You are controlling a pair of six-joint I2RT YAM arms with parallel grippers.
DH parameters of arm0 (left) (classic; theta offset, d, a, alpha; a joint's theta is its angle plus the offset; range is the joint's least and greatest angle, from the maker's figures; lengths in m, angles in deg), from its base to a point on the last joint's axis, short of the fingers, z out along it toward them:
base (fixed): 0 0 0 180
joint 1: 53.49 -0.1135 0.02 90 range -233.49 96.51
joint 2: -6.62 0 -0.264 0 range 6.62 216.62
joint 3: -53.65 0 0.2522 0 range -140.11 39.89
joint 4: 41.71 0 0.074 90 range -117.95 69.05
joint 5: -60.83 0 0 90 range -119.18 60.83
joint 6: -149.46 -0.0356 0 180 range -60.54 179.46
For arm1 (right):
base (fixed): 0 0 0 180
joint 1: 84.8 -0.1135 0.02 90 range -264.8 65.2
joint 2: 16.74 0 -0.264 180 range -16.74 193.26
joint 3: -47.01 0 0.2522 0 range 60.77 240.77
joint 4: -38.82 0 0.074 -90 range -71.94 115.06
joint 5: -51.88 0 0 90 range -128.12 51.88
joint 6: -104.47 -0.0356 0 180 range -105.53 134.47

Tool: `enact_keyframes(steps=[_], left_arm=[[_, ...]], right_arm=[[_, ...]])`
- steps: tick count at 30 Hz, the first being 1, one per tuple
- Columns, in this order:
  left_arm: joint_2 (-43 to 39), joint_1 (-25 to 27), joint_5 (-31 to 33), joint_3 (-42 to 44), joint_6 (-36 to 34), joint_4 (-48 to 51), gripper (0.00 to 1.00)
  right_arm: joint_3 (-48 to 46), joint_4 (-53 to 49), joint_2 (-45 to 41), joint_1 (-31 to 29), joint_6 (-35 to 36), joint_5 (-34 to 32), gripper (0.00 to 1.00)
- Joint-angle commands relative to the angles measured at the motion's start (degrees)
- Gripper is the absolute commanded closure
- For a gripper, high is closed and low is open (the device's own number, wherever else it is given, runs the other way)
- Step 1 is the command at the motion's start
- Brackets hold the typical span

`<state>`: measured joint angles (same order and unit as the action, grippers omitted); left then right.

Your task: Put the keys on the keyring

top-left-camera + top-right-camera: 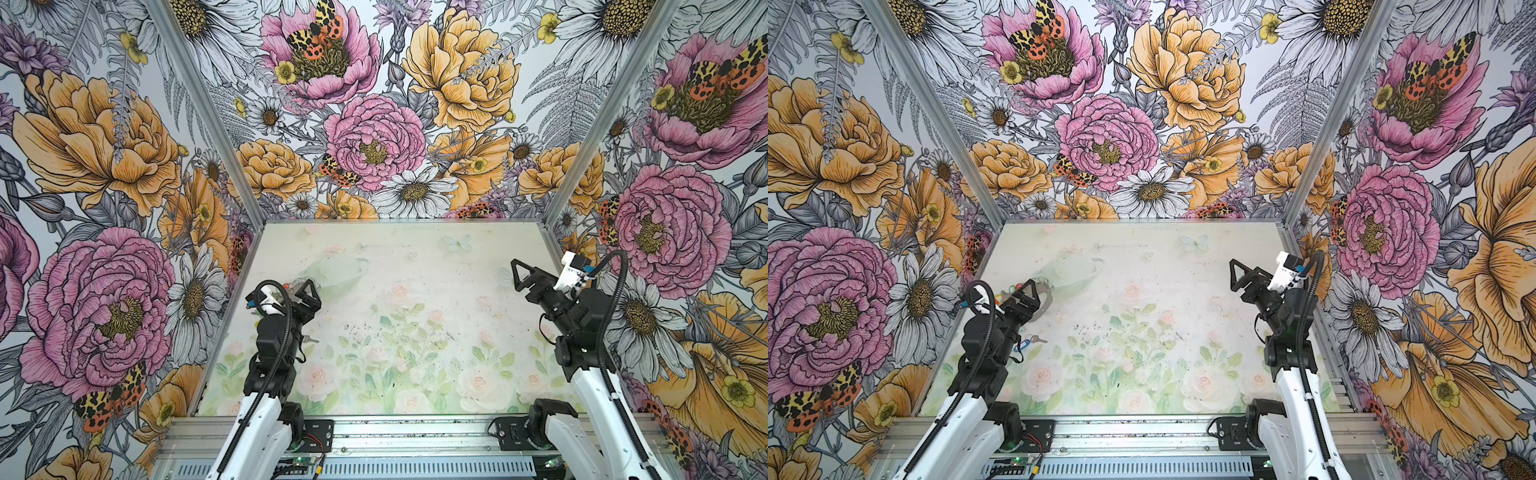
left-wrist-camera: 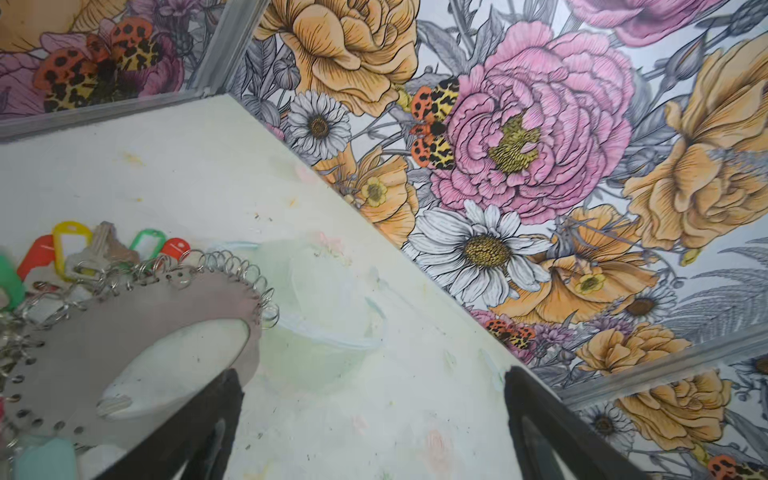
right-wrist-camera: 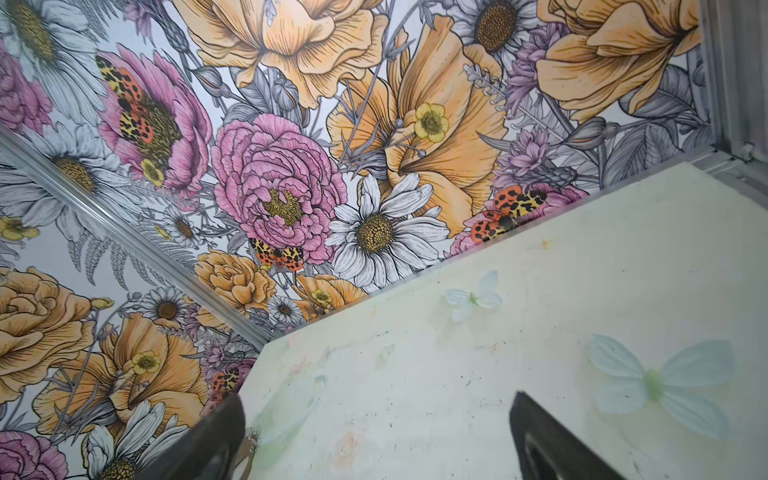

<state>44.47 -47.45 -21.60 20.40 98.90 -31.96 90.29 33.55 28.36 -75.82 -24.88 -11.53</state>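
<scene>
With the left gripper (image 2: 372,376) spread wide and empty, the keyring (image 2: 124,316) lying just beside it and the keys (image 2: 66,245) bunched along the ring's far rim, and the right gripper (image 3: 377,399) equally slack well away, I'd worry a low approach simply shoves the ring aside.

You have a pale table (image 1: 415,266) printed with faded roses and butterflies, flecked with dark specks near its middle. On its left side lies the keyring (image 2: 124,324), with the keys (image 2: 68,247) bunched against its rim: yellow, green and red tags and a metal key. A blue tag (image 1: 1020,345) with a silver key lies apart, nearer the front edge.
</scene>
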Motion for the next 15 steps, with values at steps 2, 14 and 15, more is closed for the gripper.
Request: enact_keyframes(steps=[2,14,15], left_arm=[[9.5,4.0,8.1,-8.2,-3.9,12.9,0.01],[41.1,-2.7,2.2,-30.0,-5.2,30.1,0.01],[42.5,-2.8,1.8,-31.3,-5.9,30.1,0.01]], right_arm=[[2.1,-4.8,2.4,-1.8,1.6,-3.0,0.01],[4.2,-7.7,8.1,-12.9,4.5,-10.0,0.01],[4.1,-7.2,8.5,-13.5,4.5,-9.8,0.02]])
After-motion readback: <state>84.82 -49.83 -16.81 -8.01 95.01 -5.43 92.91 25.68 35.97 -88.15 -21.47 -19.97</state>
